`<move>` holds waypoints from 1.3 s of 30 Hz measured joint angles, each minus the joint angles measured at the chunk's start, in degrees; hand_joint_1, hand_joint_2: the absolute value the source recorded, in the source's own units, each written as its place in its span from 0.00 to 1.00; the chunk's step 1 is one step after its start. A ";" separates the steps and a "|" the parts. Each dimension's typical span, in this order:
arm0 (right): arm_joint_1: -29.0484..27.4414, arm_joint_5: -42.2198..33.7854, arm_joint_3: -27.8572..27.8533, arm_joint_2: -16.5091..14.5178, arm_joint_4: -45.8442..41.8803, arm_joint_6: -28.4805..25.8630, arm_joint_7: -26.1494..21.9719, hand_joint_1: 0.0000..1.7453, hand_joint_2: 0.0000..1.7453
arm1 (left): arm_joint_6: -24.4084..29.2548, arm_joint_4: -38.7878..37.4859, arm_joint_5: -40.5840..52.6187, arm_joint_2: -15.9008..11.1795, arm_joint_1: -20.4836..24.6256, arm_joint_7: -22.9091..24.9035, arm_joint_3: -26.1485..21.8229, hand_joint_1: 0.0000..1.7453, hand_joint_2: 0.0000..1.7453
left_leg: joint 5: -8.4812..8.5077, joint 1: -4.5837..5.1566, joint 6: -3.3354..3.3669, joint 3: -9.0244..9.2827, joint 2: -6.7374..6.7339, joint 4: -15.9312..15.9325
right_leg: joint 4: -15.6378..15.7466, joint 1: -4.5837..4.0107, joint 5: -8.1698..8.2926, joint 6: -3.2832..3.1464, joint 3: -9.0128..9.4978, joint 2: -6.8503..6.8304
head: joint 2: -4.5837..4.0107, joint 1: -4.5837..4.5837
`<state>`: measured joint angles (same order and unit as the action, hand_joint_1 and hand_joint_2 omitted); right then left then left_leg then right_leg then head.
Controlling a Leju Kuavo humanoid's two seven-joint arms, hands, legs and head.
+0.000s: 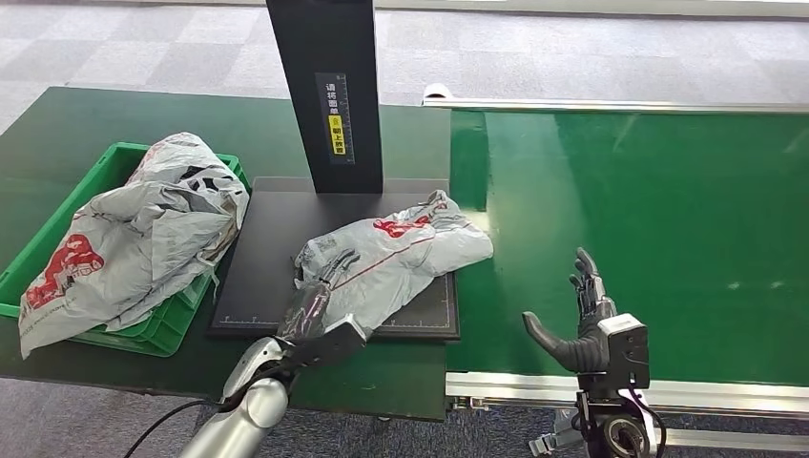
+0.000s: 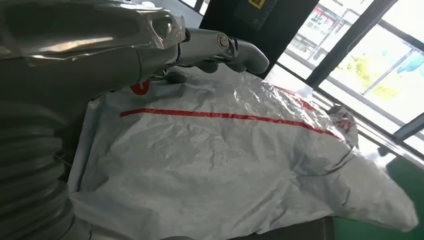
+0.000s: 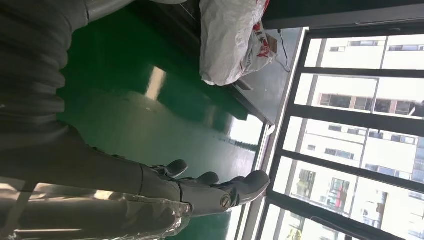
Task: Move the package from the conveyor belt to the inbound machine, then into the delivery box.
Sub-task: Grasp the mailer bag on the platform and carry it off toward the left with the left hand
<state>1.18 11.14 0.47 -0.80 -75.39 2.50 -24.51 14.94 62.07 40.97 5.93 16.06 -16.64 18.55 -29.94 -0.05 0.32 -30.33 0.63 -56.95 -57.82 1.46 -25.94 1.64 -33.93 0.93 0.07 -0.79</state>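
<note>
A grey plastic package (image 1: 405, 250) with red print lies crumpled on the black platform (image 1: 272, 239) of the inbound machine, one end hanging over onto the green conveyor belt (image 1: 649, 210). My left hand (image 1: 318, 294) rests on the package's near left end with its fingers (image 2: 222, 46) stretched out over the wrinkled plastic (image 2: 225, 165). My right hand (image 1: 584, 320) hovers above the belt's near edge, fingers apart and holding nothing. In the right wrist view the right hand (image 3: 205, 192) sits over the belt (image 3: 125, 110), with the package (image 3: 227, 40) some way beyond it.
The machine's black post (image 1: 329, 86) rises behind the platform. To the left, a green delivery box (image 1: 113, 160) holds a pile of grey packages (image 1: 143, 229). A metal rail (image 1: 534, 389) runs along the belt's near edge.
</note>
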 joint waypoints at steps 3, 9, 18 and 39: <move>-0.70 0.66 -0.95 -0.52 -0.76 1.10 0.21 0.00 1.00 | 0.04 -0.94 7.92 -0.11 0.01 3.61 0.67 0.00 1.00 | 0.00 0.00 0.00 0.00 0.02 0.00 | -0.01 0.00 0.00 0.00 0.03 -0.02 | 0.00 0.01; -1.18 1.43 -1.88 -1.46 -1.00 2.19 0.22 0.00 1.00 | -1.53 -2.77 14.01 -0.16 0.05 6.92 0.60 0.00 1.00 | 0.00 0.01 0.00 -0.01 0.00 0.00 | -0.01 0.01 0.00 0.00 0.02 0.00 | 0.00 0.01; -1.19 1.87 -2.26 -2.05 -1.00 2.46 0.23 0.00 1.00 | -0.83 -4.33 18.88 -0.02 0.40 10.62 0.34 0.22 1.00 | 0.00 0.00 0.00 0.04 0.00 0.00 | -0.01 0.00 0.00 0.00 0.04 0.00 | 0.00 0.00; -1.53 1.18 -2.90 -2.54 -1.22 2.75 0.31 0.00 1.00 | 19.05 -4.52 15.35 1.27 -0.23 -1.54 -2.77 1.00 1.00 | 0.03 0.00 0.01 0.09 0.00 0.00 | -0.01 0.01 0.01 0.00 0.10 0.00 | 0.00 -0.01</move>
<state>-0.35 12.32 -2.43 -3.34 -76.60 5.26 -24.20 33.98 57.55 56.32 7.20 15.83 -18.19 15.78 -29.91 -0.05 0.33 -30.24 0.62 -56.95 -57.83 1.47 -25.93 1.64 -33.83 0.94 0.07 -0.79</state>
